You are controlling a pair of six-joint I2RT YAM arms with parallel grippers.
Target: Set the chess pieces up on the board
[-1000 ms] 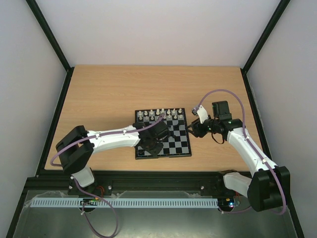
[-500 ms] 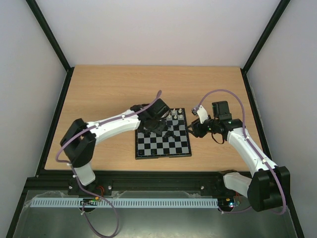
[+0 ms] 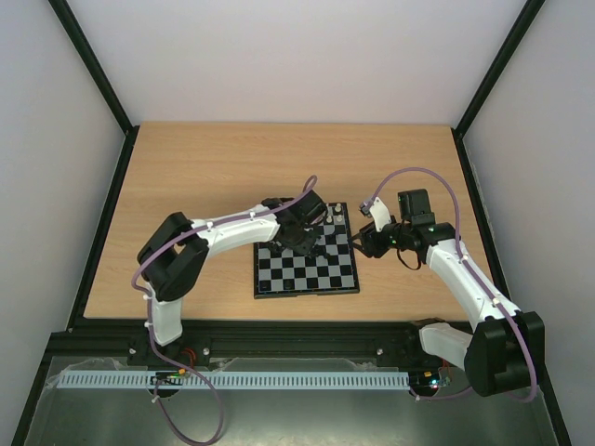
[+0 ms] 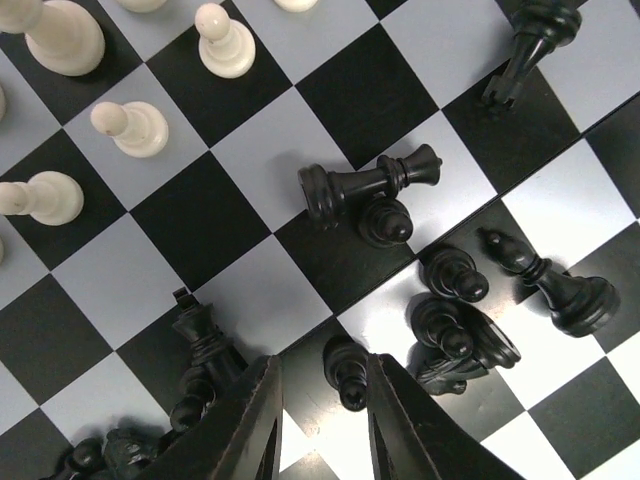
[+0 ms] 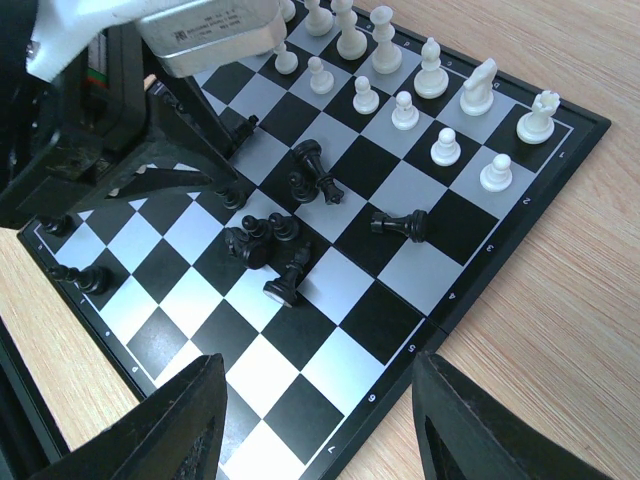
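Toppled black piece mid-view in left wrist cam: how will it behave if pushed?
The toppled black piece is round with a wider base, so it would probably roll in a curve. The board looks glossy, so it may also skid. A black pawn seems to touch it; a push likely shifts both.

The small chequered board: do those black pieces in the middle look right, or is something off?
Something is off. The tiny black chessmen are heaped near the middle of the glossy chequered chessboard, several toppled on their sides, while the cream chessmen stand upright in neat rows at one edge.
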